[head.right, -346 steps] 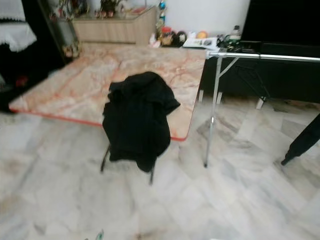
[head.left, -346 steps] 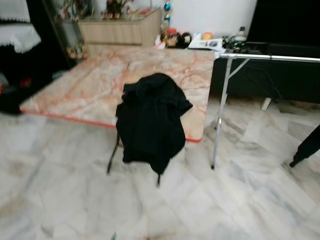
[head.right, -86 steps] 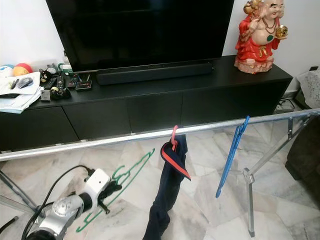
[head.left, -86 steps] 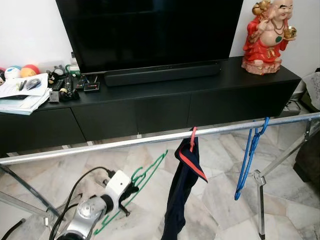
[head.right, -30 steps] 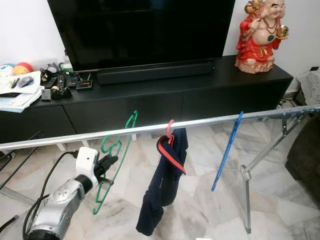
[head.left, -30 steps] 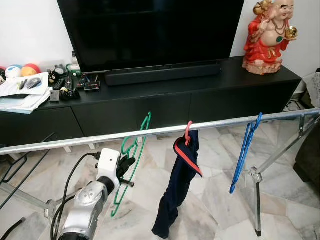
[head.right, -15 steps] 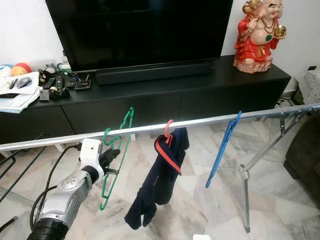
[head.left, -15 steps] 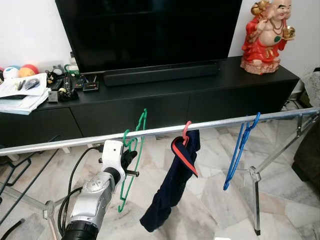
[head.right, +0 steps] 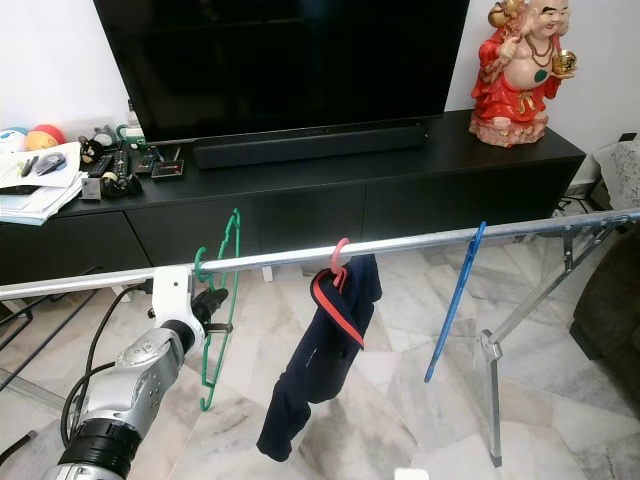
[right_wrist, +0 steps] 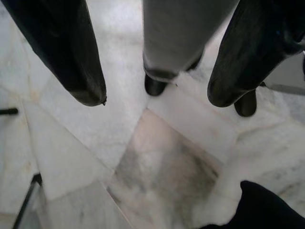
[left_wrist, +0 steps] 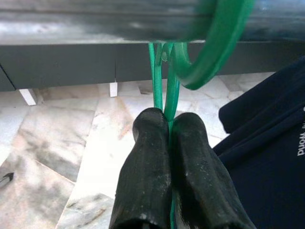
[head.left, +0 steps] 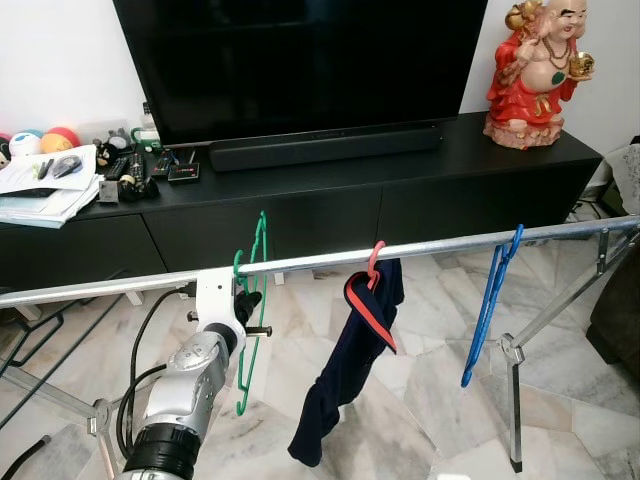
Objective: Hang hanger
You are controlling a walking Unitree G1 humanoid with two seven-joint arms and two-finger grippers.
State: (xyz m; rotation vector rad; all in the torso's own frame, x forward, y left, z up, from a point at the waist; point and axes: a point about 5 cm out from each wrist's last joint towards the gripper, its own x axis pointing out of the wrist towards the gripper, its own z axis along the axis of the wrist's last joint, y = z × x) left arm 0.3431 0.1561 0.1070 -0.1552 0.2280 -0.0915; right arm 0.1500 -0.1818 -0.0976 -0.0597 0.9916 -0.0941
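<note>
Left end effector (head.left: pixel 245 303) clenched on one green hanger (head.left: pixel 252 300), hanging long-axis downward, hook over the rail (head.left: pixel 430 244); three hangers total.

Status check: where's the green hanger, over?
Left gripper shut on green hanger, hook over the rail. Right gripper open, moving above floor. Navy garment hangs just right of it, not touching.

Along the rail (head.left: pixel 430 246) before the cabinet (head.left: pixel 300 215), left to right: hanger (head.left: pixel 252 300), garment (head.left: pixel 350 370), another hanger (head.left: pixel 490 305).
</note>
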